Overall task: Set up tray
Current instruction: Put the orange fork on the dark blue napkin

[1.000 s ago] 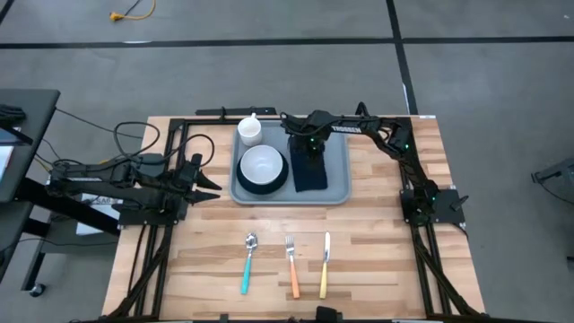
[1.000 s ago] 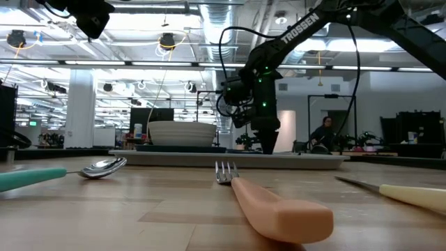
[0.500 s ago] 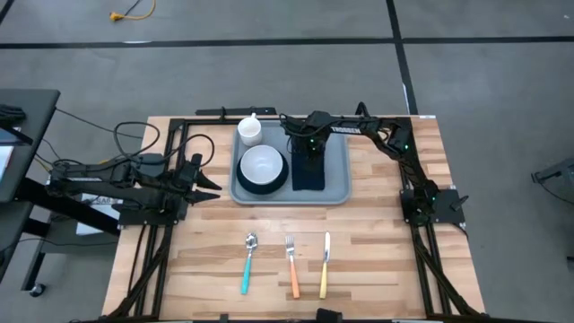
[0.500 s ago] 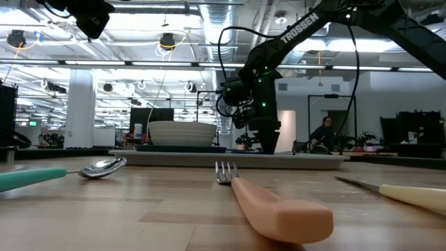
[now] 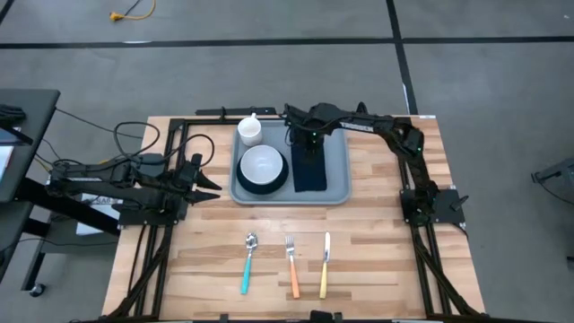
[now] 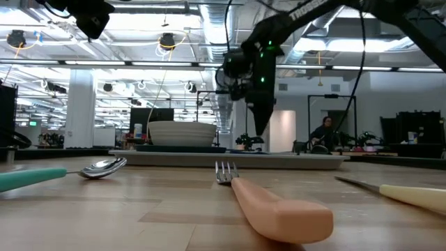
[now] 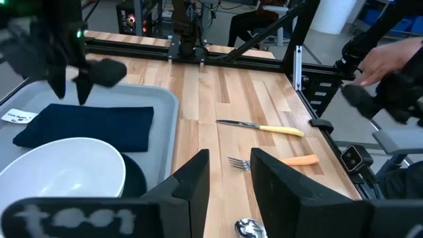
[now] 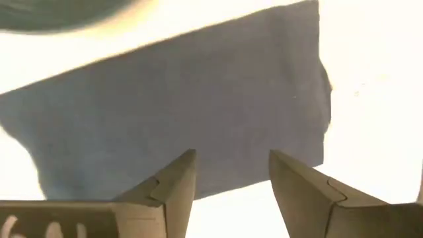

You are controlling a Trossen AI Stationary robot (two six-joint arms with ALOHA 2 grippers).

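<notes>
The pale grey-blue tray lies at the table's far middle. On it the black napkin lies flat beside a white bowl that sits on a dark teal plate. A white cup stands at the tray's far left corner. My right gripper hangs open above the napkin's far end, pointing down and clear of it in the low view. My left gripper waits open left of the tray.
A teal-handled spoon, an orange-handled fork and a yellow-handled knife lie side by side near the table's near edge. Bare wood shows right of the tray. A person's hand shows beyond the table's near edge.
My right gripper has risen straight up off the napkin on the tray and drawn slightly toward the far edge. The napkin has stayed flat where it lay.
</notes>
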